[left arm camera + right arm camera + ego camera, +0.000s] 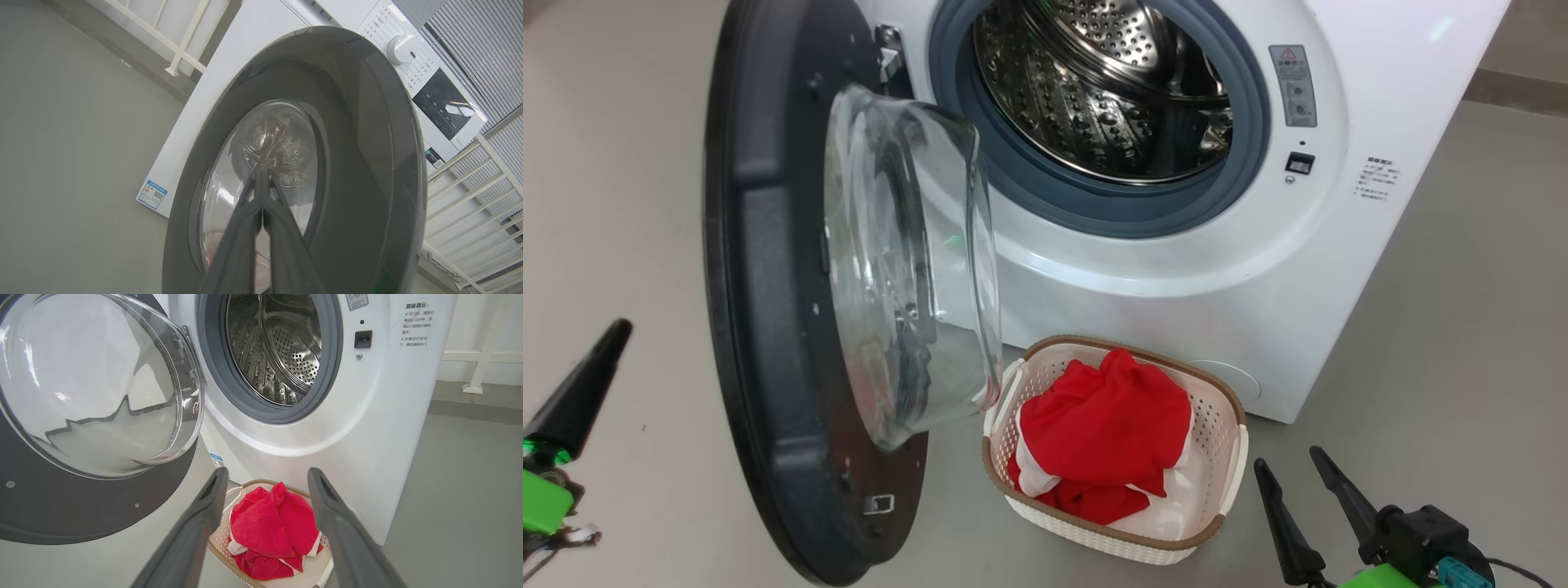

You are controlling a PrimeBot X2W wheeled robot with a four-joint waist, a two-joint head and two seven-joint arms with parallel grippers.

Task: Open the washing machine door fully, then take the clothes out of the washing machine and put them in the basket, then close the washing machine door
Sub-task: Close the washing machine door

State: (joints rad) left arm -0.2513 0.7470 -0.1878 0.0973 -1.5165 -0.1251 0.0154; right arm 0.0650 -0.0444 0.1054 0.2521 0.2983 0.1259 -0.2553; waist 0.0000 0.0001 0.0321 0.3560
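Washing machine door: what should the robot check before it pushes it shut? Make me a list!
1. Drum empty: ok, no clothes in the part that shows.
2. Red clothes in the basket: ok.
3. Gasket free of fabric: ok.
4. Left gripper shut, facing the outer side of the washing machine door, ready to push: ok.
5. Right gripper away from the opening: ok, open, low beside the basket.
6. Basket clear of the door's swing: cannot tell, the glass window overlaps its left handle in the head view.
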